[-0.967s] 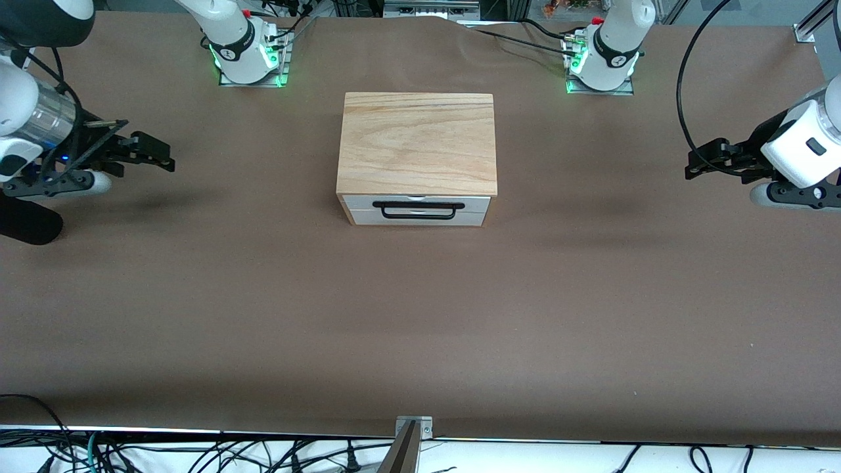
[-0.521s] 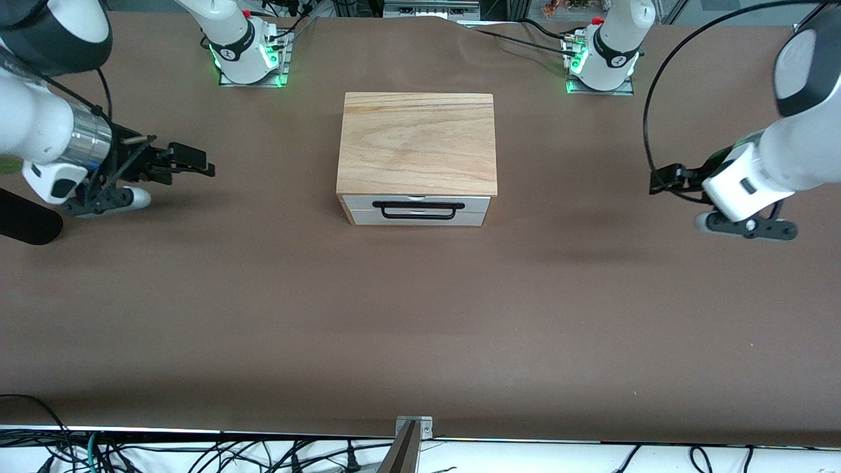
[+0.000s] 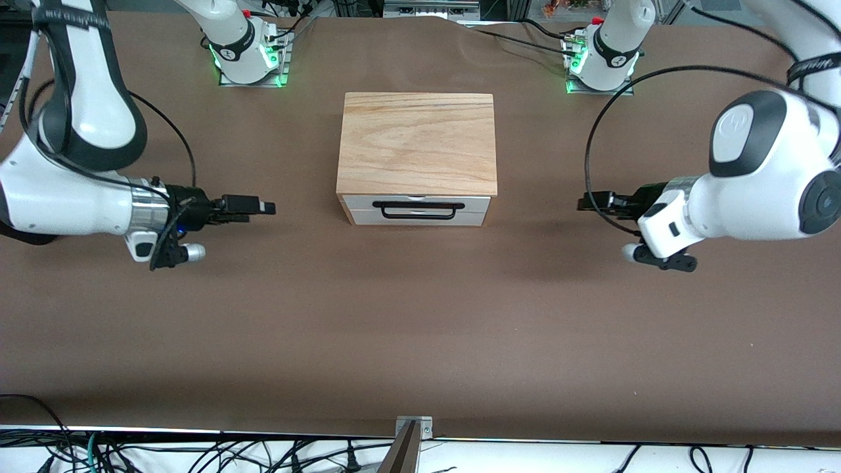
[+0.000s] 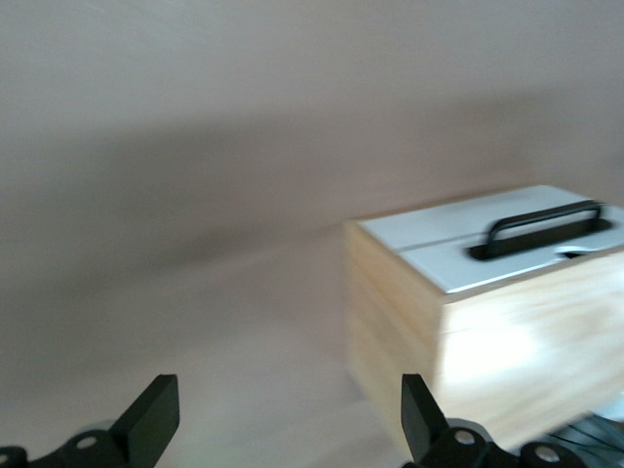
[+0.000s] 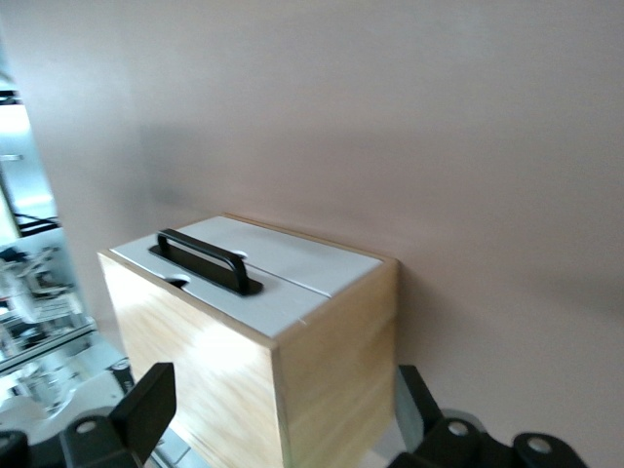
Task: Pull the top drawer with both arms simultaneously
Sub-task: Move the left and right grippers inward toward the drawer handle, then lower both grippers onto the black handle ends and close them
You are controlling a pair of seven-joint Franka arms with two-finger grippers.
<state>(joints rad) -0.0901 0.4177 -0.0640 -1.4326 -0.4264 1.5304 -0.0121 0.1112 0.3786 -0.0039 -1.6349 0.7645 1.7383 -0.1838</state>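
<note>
A light wooden box [image 3: 416,141] stands mid-table, its white fronts facing the front camera. The top drawer [image 3: 473,202] is shut; its long black wire handle [image 3: 418,210] hangs across the front. My right gripper [image 3: 266,208] is open, high over the table beside the box toward the right arm's end, a clear gap away. My left gripper [image 3: 583,202] is open, beside the box toward the left arm's end, also apart. The left wrist view shows the handle [image 4: 546,224] past open fingers [image 4: 156,421]. The right wrist view shows the handle [image 5: 203,259] and box [image 5: 322,390] between open fingers [image 5: 146,402].
The brown table [image 3: 420,315] bears the box and a black cylinder at the right arm's end. The two arm bases [image 3: 246,49] [image 3: 601,56] stand farther from the front camera than the box. Cables [image 3: 197,453] lie off the table's near edge.
Both arms have swung in from the table's ends toward the box, lower and closer to its front corners. The drawer has not moved.
</note>
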